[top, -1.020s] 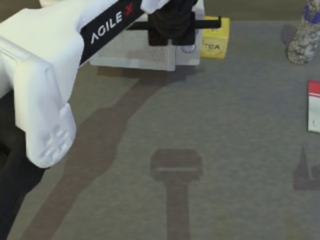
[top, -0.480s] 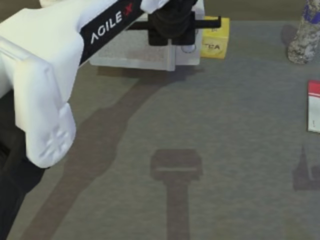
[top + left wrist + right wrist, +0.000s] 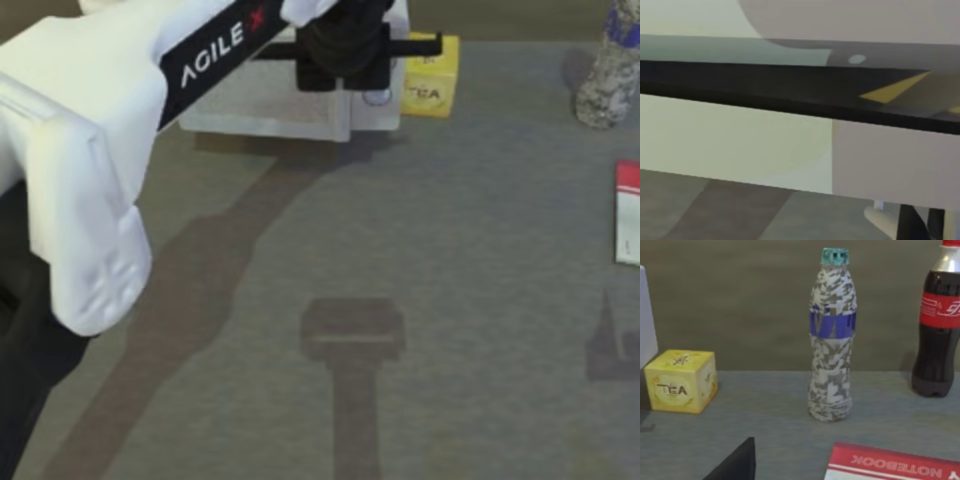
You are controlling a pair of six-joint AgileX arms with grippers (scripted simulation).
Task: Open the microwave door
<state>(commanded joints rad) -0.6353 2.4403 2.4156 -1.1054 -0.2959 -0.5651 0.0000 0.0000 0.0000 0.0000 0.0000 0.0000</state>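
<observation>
The white microwave [image 3: 300, 118] stands at the back of the table, left of centre. Its door [image 3: 262, 102], a white panel with a grey speckled window, faces the front. One silver knob [image 3: 377, 97] shows on the panel to the door's right. My left arm reaches in from the left, and my left gripper [image 3: 345, 62] sits over the door's right edge, hiding that part. The left wrist view shows the microwave's pale surfaces [image 3: 890, 160] very close, crossed by a dark band. My right arm is out of the top view. One black fingertip [image 3: 740, 462] shows in the right wrist view.
A yellow tea box [image 3: 431, 82] stands just right of the microwave. A camouflage bottle [image 3: 608, 75] stands at the back right, with a cola bottle [image 3: 939, 325] beside it. A red notebook [image 3: 628, 212] lies at the right edge. My left arm's white elbow [image 3: 90, 230] covers the near left.
</observation>
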